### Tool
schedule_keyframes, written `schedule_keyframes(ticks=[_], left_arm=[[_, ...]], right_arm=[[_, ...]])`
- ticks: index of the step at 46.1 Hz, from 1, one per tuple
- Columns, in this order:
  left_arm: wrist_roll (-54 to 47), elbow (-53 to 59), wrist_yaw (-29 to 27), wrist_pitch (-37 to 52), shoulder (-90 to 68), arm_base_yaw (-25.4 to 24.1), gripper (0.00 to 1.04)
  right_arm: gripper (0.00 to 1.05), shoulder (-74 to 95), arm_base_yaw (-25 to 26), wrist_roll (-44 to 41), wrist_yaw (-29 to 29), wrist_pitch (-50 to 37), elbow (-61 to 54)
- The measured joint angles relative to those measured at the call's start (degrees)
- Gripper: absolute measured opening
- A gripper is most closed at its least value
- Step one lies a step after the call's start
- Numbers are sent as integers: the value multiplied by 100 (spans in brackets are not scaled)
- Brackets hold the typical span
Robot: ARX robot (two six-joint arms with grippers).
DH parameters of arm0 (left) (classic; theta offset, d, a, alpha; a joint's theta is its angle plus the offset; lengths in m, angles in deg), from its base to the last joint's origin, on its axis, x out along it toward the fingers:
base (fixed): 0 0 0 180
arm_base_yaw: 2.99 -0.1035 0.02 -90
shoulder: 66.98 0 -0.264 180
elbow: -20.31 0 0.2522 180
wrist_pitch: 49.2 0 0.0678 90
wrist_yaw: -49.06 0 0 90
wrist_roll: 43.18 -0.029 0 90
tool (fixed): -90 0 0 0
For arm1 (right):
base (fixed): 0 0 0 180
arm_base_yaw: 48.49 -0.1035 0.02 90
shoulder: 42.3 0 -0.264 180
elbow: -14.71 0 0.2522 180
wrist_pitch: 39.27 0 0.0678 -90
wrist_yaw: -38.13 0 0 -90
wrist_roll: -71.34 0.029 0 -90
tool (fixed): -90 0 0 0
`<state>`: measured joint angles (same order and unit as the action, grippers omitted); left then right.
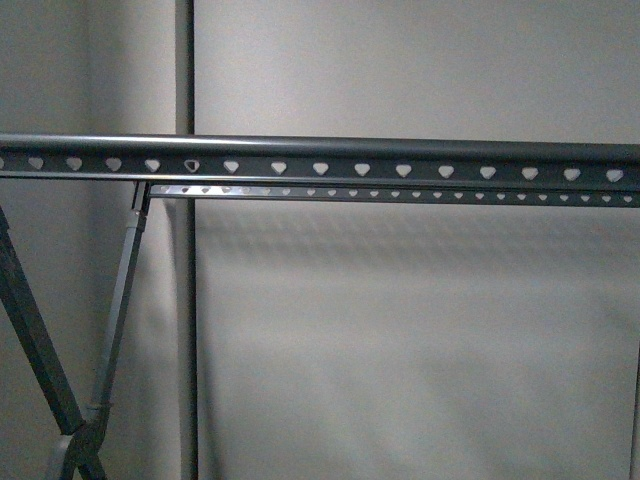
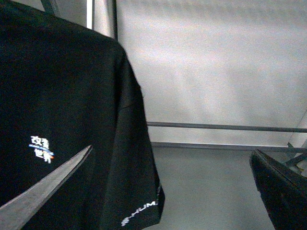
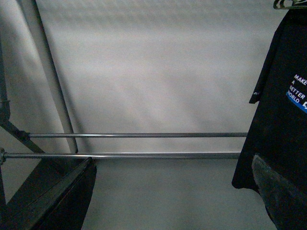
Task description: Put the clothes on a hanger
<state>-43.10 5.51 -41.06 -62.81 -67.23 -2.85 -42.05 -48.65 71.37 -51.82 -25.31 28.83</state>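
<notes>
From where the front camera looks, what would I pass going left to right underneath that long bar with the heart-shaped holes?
dark crossed rack leg → lighter slanted rack leg → upright grey post → pale wall panel

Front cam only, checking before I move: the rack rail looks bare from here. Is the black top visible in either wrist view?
Observer: Yes. The left wrist view shows the black top hanging, with its printed logo facing the camera.
Operator: Is the left hand holding it?
Observer: No. The left hand is wide open and not gripping the fabric.
Operator: And the right?
Observer: The right hand is open too. In its view the top hangs at the frame edge, under a wire hook.
</notes>
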Motion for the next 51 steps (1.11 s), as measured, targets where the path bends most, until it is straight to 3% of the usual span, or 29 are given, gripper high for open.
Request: schedule_keyframes(ticks=[10, 14, 17, 21, 24, 30, 36, 45, 51], left_arm=[[2, 0, 0, 0, 0, 0, 98], [223, -225, 901, -391, -516, -339, 98], [417, -391, 933, -330, -1029, -518, 98], [935, -872, 601, 87, -2131, -925, 98], [1751, -1692, 28, 391, -3499, -1351, 98], [2942, -2839, -664, 1038, -5497, -1617, 98], [3340, -3620, -1027, 1322, -6618, -1683, 98], [3427, -4435, -1150, 1512, -7418, -1731, 98], [3711, -5115, -1316, 846, -7884, -1878, 98]], right_arm=[[97, 0, 0, 0, 2, 0, 0], [97, 0, 0, 0, 4, 0, 2], [97, 0, 0, -2, -7, 0, 0], [97, 0, 0, 0, -4, 0, 2], [97, 0, 0, 0, -7, 0, 2], [97, 0, 0, 0, -9, 0, 0], [97, 0, 2, 0, -11, 0, 0], [97, 0, 2, 0, -9, 0, 0], [97, 0, 2, 0, -11, 0, 0]])
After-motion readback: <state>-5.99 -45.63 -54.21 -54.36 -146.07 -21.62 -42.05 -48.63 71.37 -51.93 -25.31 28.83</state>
